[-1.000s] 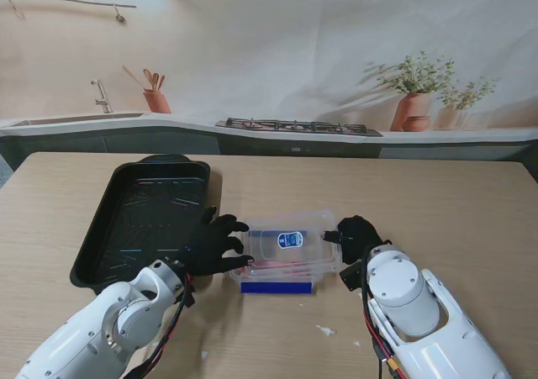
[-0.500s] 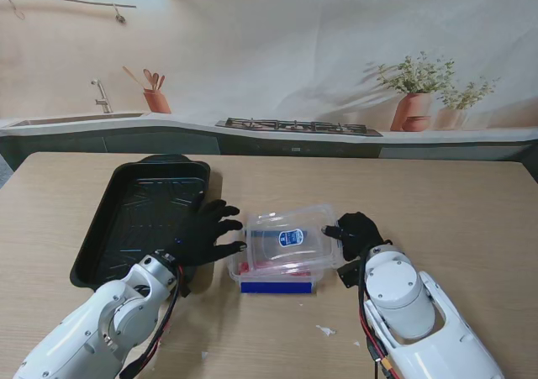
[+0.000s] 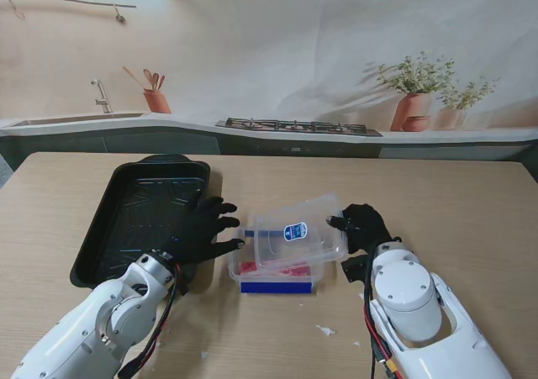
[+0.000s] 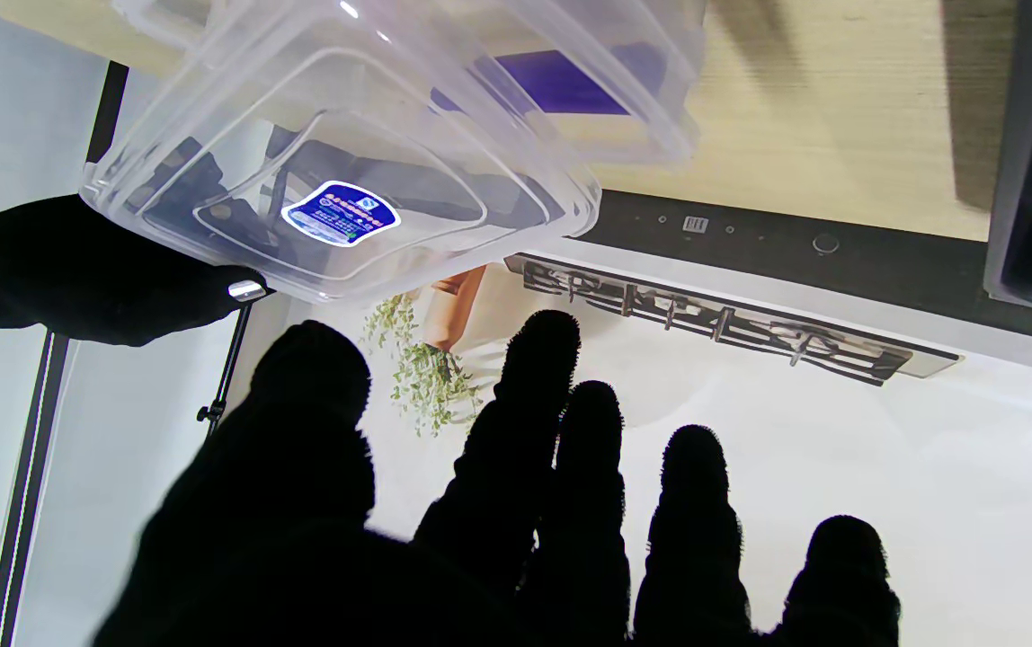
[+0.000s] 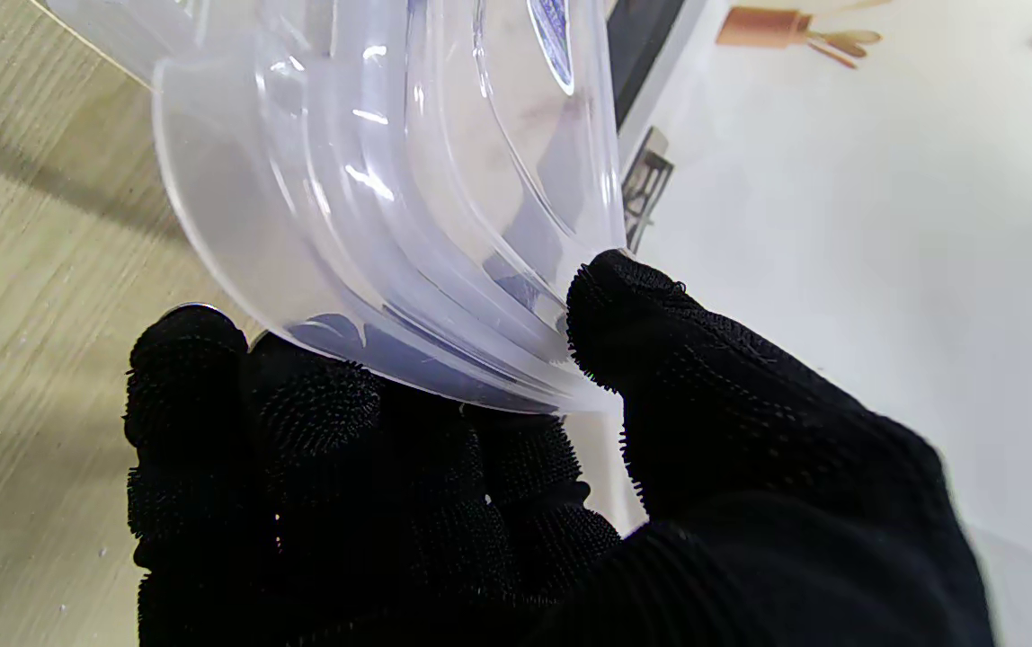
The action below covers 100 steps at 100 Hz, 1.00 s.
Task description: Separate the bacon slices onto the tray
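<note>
While the lid is tilted up off its container, the scene reads as follows.

Right robot hand [image 3: 363,226]: thumb [image 5: 633,314] and fingers [image 5: 300,404] pinch the corner of the clear lid [image 3: 296,234]; in the stand view it sits at the lid's 3 o'clock edge.

Left robot hand [image 3: 204,230]: fingers spread, holding nothing, palm toward the lid, at 9 o'clock of the container and apart from it.

Lid: transparent, with a blue label [image 3: 294,231], raised on the right side and slanting down toward the left.

Container [image 3: 277,274]: clear plastic box on the surface, beneath the lid, near the middle of the surface and nearer to me.

Bacon slices [image 3: 273,270]: red-pink, lying inside the container, seen through its wall; a blue band runs along the front of the box.

Tray [image 3: 113,228]: black, at 10 o'clock of the container, just beside the left robot hand.

Surface [image 3: 471,202]: light wood, with small white scraps [image 3: 324,330] at 5 o'clock of the container.
</note>
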Each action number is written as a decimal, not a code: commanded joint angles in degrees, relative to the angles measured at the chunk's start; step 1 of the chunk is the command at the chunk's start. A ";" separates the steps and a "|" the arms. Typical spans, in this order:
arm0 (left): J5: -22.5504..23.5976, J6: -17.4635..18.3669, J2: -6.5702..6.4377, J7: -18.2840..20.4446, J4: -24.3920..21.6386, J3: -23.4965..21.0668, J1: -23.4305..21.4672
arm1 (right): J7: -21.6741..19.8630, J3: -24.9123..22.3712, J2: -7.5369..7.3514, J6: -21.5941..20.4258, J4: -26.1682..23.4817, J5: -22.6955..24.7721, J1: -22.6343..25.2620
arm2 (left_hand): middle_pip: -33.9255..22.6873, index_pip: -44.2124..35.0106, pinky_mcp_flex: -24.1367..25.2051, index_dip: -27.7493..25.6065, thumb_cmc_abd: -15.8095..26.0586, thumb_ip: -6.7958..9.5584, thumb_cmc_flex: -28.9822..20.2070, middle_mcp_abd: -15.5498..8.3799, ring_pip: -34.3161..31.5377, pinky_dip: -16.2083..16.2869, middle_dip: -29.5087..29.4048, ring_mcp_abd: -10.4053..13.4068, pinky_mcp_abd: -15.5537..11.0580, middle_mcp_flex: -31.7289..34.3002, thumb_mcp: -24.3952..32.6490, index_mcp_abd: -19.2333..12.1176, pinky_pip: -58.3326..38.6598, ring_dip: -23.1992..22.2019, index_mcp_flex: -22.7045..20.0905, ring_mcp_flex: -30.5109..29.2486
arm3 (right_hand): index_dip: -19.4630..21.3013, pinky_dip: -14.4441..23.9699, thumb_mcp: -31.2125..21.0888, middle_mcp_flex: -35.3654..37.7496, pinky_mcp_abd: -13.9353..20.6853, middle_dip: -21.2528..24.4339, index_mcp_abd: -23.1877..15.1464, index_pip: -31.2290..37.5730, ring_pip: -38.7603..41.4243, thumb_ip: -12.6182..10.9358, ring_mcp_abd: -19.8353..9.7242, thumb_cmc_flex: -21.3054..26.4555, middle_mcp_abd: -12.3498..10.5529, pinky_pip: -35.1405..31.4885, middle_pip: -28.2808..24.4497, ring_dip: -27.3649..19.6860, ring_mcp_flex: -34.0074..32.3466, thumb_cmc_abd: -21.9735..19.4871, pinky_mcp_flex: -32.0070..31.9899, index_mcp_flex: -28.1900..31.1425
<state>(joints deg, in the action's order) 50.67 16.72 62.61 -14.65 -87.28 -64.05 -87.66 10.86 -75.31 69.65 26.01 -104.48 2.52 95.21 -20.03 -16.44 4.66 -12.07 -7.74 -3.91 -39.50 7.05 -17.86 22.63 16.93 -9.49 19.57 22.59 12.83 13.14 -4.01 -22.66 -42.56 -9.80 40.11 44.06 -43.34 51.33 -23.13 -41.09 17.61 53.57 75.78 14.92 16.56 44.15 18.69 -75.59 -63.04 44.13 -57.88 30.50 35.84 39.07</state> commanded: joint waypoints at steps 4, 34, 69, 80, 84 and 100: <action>0.20 -0.20 0.14 0.77 -0.35 0.08 -0.02 | 0.16 -0.36 0.64 -0.53 -1.31 -0.27 0.70 | -0.04 1.16 0.95 0.68 1.58 1.68 1.02 -0.21 0.05 1.37 -0.42 0.29 0.05 -1.63 -1.49 0.58 -0.04 -1.08 0.37 1.50 | 1.27 1.83 -9.02 1.93 1.01 -0.85 -6.98 2.44 0.25 -1.92 0.14 6.28 0.87 -3.36 -1.71 -0.09 -4.19 -4.76 1.21 1.79; 0.30 -0.29 0.07 1.12 -0.21 0.46 0.25 | -0.43 -3.12 0.37 -2.00 -4.42 -1.90 2.75 | 0.00 1.31 0.95 0.74 1.71 1.73 0.77 -0.09 0.08 1.34 -0.45 0.32 0.14 -1.75 -2.14 0.77 0.13 -1.06 0.38 1.57 | 1.88 2.19 -9.60 1.87 0.98 -1.28 -6.86 2.54 0.33 -1.85 -0.24 5.85 0.65 -3.18 -1.88 0.43 -4.34 -5.01 1.51 1.66; -0.03 -0.75 0.01 1.94 -0.19 1.07 0.45 | 0.75 -7.17 0.51 -4.95 -7.13 -3.53 5.77 | 0.08 1.44 0.91 0.79 1.88 1.78 0.46 0.00 0.16 1.22 -0.50 0.28 0.13 -2.04 -2.69 1.01 0.28 -1.05 0.43 1.85 | 2.35 2.40 -9.75 1.88 1.29 -1.52 -6.86 2.56 0.25 -1.84 -0.62 5.59 0.27 -3.00 -1.91 0.77 -4.44 -5.19 1.88 1.58; -0.13 -0.86 0.01 2.14 -0.14 1.24 0.55 | 1.99 -8.55 0.72 -6.08 -7.02 -3.25 6.73 | 0.07 1.42 0.89 0.79 1.96 1.80 0.42 -0.03 0.17 1.19 -0.49 0.29 0.10 -2.07 -2.89 1.09 0.30 -1.05 0.28 1.88 | 2.45 2.43 -9.73 1.81 1.26 -1.58 -6.94 2.50 0.17 -1.83 -0.78 5.43 0.05 -2.86 -1.91 0.84 -4.45 -5.35 2.00 1.49; -0.19 -0.89 0.01 2.20 -0.13 1.29 0.58 | 2.61 -8.98 0.83 -6.44 -6.78 -2.96 6.99 | 0.07 1.44 0.89 0.80 1.93 1.80 0.39 0.06 0.19 1.18 -0.49 0.27 0.10 -2.07 -2.95 1.04 0.31 -1.05 0.28 1.92 | 2.47 2.44 -9.75 1.81 1.28 -1.59 -6.90 2.47 0.14 -1.85 -0.86 5.47 0.07 -2.83 -1.91 0.86 -4.45 -5.31 2.02 1.46; -0.33 -1.00 0.00 2.40 -0.03 1.54 0.73 | 4.46 -10.99 1.26 -8.22 -5.73 -3.29 8.26 | 0.08 1.42 0.88 0.80 1.98 1.83 0.20 -0.01 0.19 1.14 -0.51 0.27 0.10 -2.10 -3.16 1.14 0.34 -1.05 0.08 1.95 | 2.60 2.48 -9.61 1.76 1.32 -1.65 -6.95 2.46 0.09 -1.82 -0.97 5.38 0.10 -2.74 -1.94 0.96 -4.52 -5.42 2.16 1.41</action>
<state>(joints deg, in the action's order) 50.53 16.02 62.51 -13.20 -87.16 -62.73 -86.98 14.93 -85.32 70.38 18.71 -111.06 -0.45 102.24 -20.03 -15.84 4.66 -11.61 -7.74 -3.91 -39.46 7.05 -17.86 22.65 16.92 -9.50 19.57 22.58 10.54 13.49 -4.01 -22.66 -42.56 -9.78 41.50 44.62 -47.05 51.69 -23.23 -41.97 16.21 54.08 75.17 14.92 16.32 45.57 18.69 -75.60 -63.10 44.37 -59.22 29.36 36.88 39.12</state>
